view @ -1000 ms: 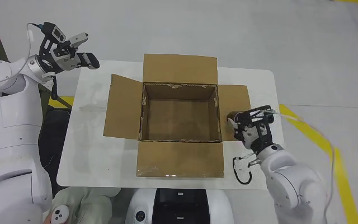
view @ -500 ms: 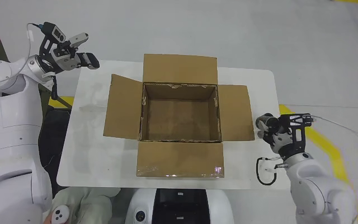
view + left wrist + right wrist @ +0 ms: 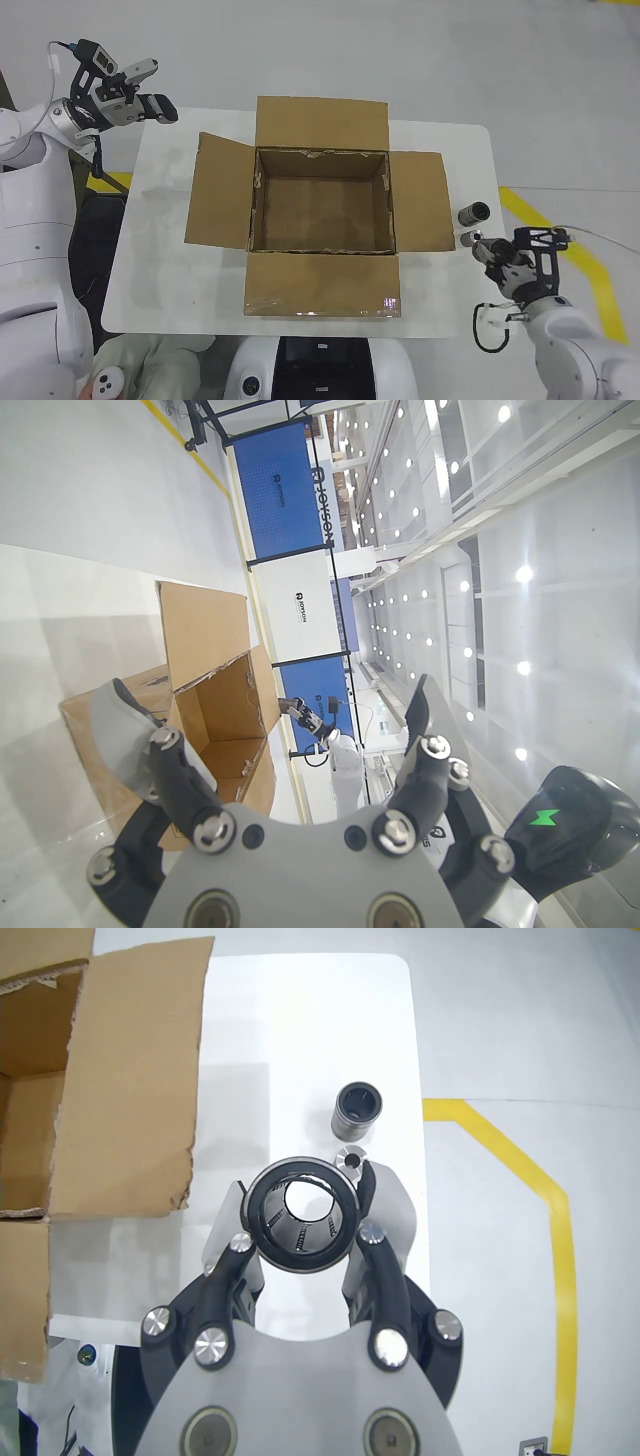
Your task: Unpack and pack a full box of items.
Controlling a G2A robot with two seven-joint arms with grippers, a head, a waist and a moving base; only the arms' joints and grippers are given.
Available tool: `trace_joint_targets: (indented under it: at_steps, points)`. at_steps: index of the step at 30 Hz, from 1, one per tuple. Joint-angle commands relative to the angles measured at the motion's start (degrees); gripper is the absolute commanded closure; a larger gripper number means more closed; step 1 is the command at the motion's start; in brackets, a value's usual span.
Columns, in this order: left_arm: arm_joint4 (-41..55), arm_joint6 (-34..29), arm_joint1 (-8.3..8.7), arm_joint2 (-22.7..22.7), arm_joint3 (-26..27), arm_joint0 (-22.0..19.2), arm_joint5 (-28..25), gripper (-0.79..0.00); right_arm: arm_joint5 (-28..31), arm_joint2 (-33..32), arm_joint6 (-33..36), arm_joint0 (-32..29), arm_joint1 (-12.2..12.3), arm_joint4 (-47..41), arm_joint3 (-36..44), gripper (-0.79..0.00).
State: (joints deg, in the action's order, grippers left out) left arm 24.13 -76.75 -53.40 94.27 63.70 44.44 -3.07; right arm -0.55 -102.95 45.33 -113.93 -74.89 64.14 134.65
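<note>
Right gripper (image 3: 302,1198): you see it clamping a bearing (image 3: 305,1255).
Left gripper (image 3: 270,700): spread empty, box (image 3: 210,680) beyond its tips.

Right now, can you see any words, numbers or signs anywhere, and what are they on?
Blue wall panels: dark brand print, which I do not read out.
White wall panel: dark brand print, likewise.
Cardboard box, outer side: dark print, too blurred to read.
Black head of the robot: a green lightning-bolt sign, no words.
No numbers can be read.
</note>
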Motion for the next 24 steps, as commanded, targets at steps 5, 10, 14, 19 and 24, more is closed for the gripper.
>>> trace_joint_targets:
  at_steps: [5, 10, 14, 19, 24]
  points:
    - [0.0, 0.0, 0.0, 0.0, 0.0, 0.0, 0.0, -0.785, -0.9, -0.12, 0.18, -1.45, 0.01, -0.14, -1.46, 0.0]
    - [0.0, 0.0, 0.0, 0.0, 0.0, 0.0, 0.0, -0.785, -0.58, 1.05, 0.14, -1.05, 0.1, 0.43, -4.73, 0.0]
    - [0.0, 0.0, 0.0, 0.0, 0.0, 0.0, 0.0, -0.785, -1.08, 1.93, -0.17, 0.08, 0.15, 0.81, -7.65, 0.0]
    - [0.0, 0.0, 0.0, 0.0, 0.0, 0.0, 0.0, -0.785, -1.81, 2.95, -0.92, 1.79, 0.19, 0.87, -10.74, 0.0]
    - [0.0, 0.0, 0.0, 0.0, 0.0, 0.0, 0.0, -0.785, -2.65, 4.22, -1.44, 4.03, 0.23, 1.51, -14.21, 0.0]
